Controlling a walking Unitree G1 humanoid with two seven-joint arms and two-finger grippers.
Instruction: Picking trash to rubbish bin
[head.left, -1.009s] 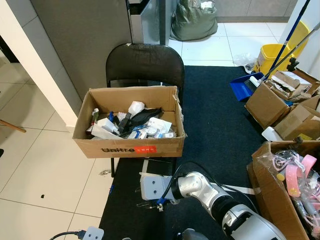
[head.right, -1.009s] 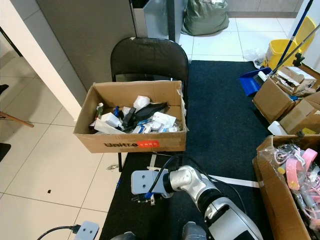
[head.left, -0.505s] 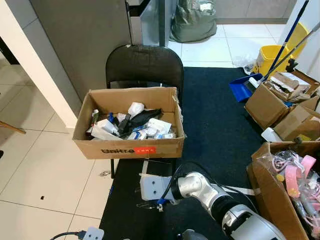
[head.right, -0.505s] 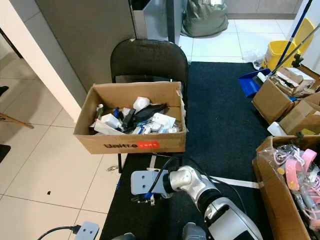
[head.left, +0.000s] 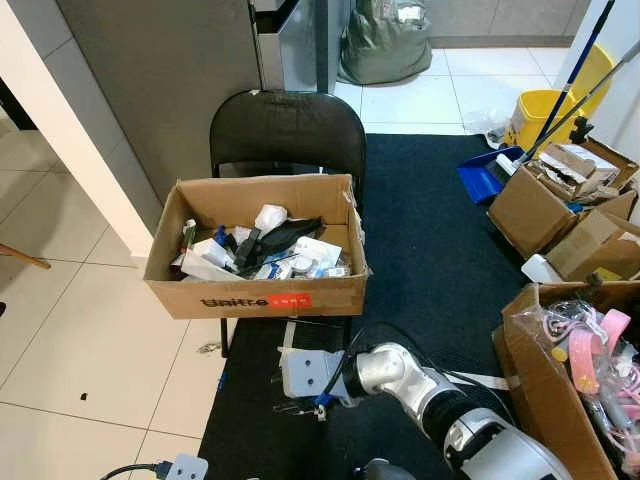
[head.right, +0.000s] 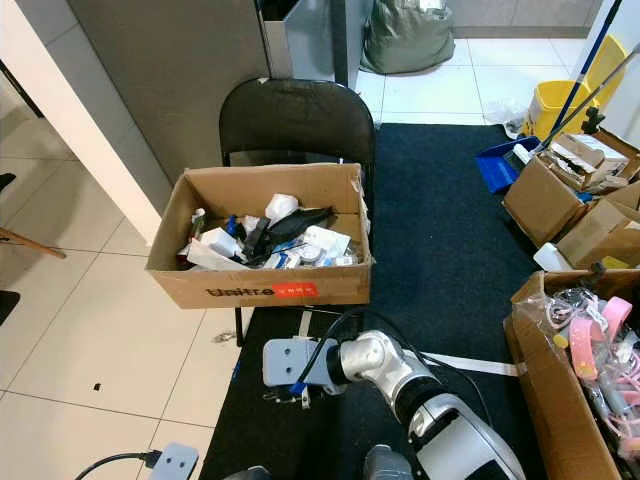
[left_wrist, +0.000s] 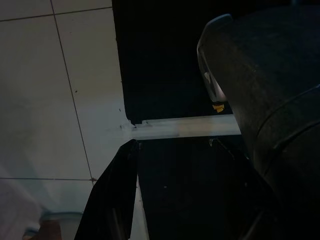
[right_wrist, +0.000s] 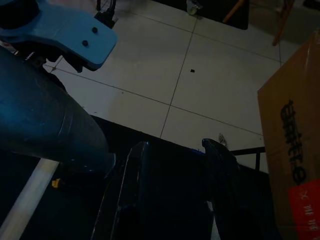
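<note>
One cardboard box (head.left: 258, 262) full of trash (head.left: 262, 248) sits on the seat of a black chair (head.left: 287, 130), at the rug's (head.left: 430, 250) left edge. The right gripper (right_wrist: 175, 165) hangs low over the dark rug just in front of the box, its two black fingers (right_wrist: 131, 170) spread apart with nothing between them. I cannot tell how the left gripper (left_wrist: 120, 200) is set.

We see a carton (head.left: 255, 297) w/ trash (head.left: 262, 250) in it on a chair (head.left: 288, 130). The right arm (head.left: 400, 375) is in front, above the carpet (head.left: 440, 250). Other boxes (head.left: 545, 205) stand at right, a bag (head.left: 385, 40) behind.
</note>
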